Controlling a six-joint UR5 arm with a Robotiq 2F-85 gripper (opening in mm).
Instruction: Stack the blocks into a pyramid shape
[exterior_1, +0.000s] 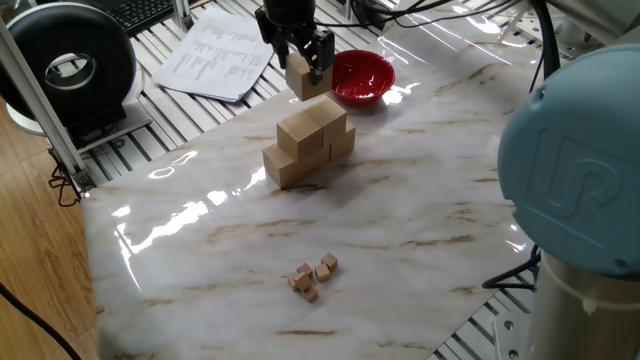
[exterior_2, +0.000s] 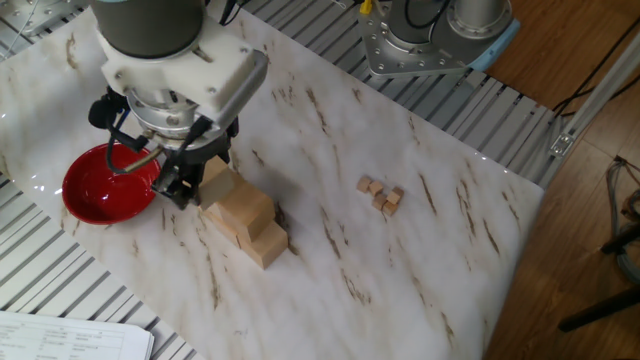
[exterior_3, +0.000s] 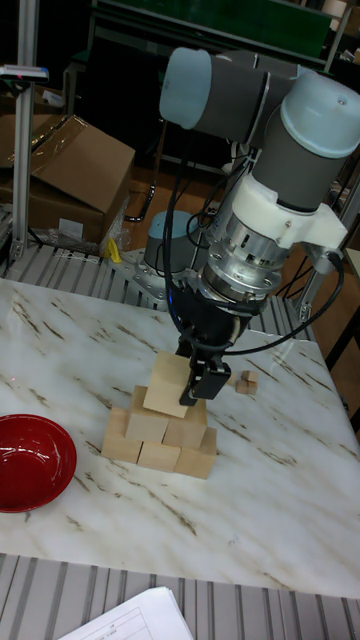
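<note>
The gripper (exterior_3: 190, 385) has its fingers (exterior_3: 208, 383) closed on opposite side faces of one wooden block (exterior_3: 167, 386), held clear above the partly built pyramid (exterior_3: 160, 437) on the marble-patterned table (exterior_3: 280, 500). In the tall fixed view the carried cube hangs just over the upper tier, slightly tilted. The stack shows three cubes in the bottom row and two above them, so this looks like the capping piece.

The block is plain, rigid wood with flat square faces; it likely weighs little and will not deform, so a pinch across two parallel faces near the middle suits it. Bare wood on glossy table and on wood probably slides easily, so a nudge could shift the lower cubes. The red bowl (exterior_1: 362, 77) sits well apart behind the stack, and the tiny cubes (exterior_1: 313, 275) lie far off toward the near edge.
</note>
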